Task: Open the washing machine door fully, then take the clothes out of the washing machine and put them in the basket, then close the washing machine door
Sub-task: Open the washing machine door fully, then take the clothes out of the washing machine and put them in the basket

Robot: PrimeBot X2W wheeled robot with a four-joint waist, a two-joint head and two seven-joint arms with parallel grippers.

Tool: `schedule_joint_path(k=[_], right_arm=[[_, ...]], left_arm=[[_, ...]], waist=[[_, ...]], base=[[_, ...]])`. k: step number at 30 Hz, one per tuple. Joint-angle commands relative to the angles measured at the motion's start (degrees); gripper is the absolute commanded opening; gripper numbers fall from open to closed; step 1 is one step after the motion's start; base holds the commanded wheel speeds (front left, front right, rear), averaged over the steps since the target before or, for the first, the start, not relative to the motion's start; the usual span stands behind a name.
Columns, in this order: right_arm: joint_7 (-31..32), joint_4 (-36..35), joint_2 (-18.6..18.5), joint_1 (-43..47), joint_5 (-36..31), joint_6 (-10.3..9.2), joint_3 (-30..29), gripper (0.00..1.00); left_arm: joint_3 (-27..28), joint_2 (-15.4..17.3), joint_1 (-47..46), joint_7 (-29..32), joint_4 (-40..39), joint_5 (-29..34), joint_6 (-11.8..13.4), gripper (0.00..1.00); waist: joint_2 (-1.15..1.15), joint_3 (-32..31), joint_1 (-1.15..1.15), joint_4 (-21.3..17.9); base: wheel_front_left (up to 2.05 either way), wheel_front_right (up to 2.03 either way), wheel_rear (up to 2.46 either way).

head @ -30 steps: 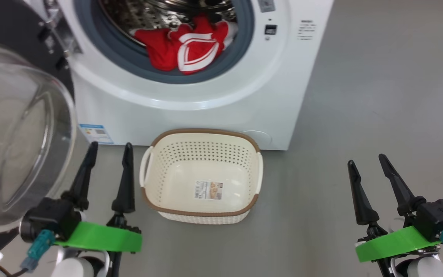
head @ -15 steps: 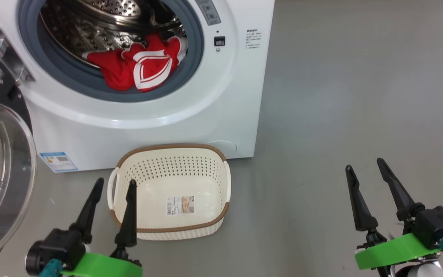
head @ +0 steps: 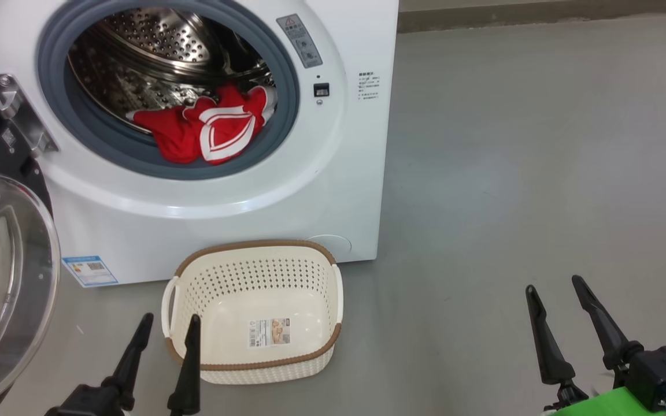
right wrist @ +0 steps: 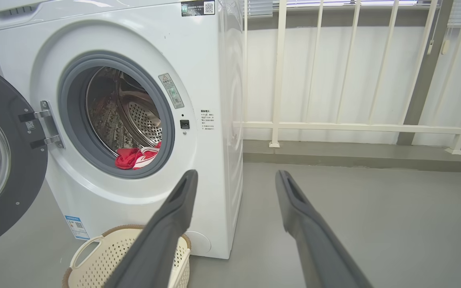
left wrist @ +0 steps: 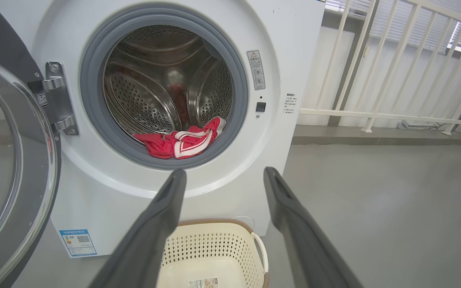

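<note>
Grey floor (head: 512, 173) fronts the washing machine (head: 321, 190), its mouth framed fuller since the head camera lifted — the washing machine door (head: 3, 277) hangs wide beside it, the clothes (head: 206, 130) wait inside, the basket (head: 252, 244) at its foot, left gripper (head: 171, 318) and right gripper (head: 554, 284) gaping empty — reaching in looks next.

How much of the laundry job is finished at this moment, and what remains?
Done: the washing machine door is swung wide open. In hand: nothing; the left gripper and right gripper hover low with jaws open. Left: the clothes lie in the drum, the basket holds only its label, and the door needs closing.
</note>
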Motion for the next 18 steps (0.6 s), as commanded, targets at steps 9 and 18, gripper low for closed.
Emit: schedule_joint_path(k=[9,18], right_arm=[[-0.4,-2.3,-0.3,1.2,0.8,0.34,-0.3,1.0],[-0.4,-2.9,-0.3,1.8,0.6,0.34,-0.6,1.0]], left_arm=[[1.4,0.9,0.7,-0.4,-1.5,-1.2,-0.1,1.0],[1.1,0.8,0.9,-0.5,-1.1,-1.0,1.0,1.0]], waist=[[0.0,-1.3,0.0,0.1],[0.0,-1.9,0.0,0.0]], base=[[0.0,0.0,0.0],[0.0,0.0,0.0]])
